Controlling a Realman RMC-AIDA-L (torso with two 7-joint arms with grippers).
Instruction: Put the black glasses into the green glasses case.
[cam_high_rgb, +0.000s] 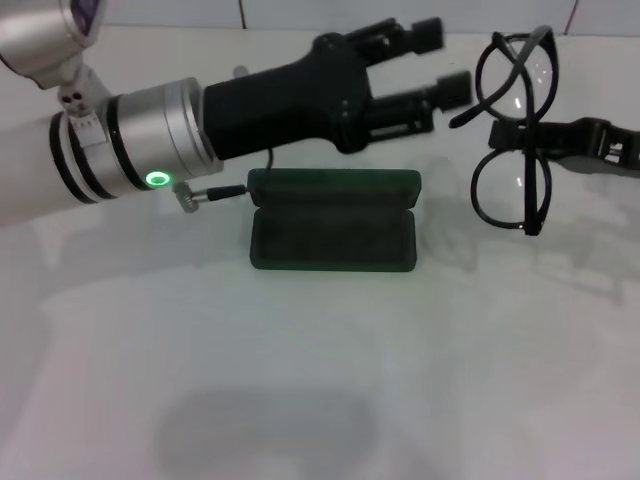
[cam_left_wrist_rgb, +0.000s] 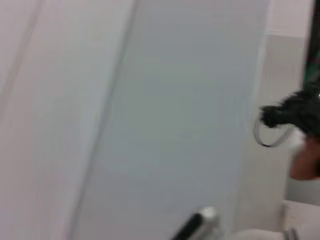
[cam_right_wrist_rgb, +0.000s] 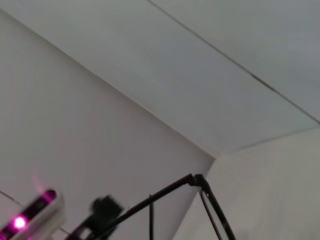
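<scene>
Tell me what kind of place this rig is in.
Probably an indoor lab or test bench. A plain white table holds only the case, open; a tiled wall runs behind it. The right gripper holds the glasses up; the left gripper hovers over the case.

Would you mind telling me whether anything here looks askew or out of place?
Only the black glasses: the right hand holds them turned on end, one lens above the other, right of the open green glasses case.
</scene>
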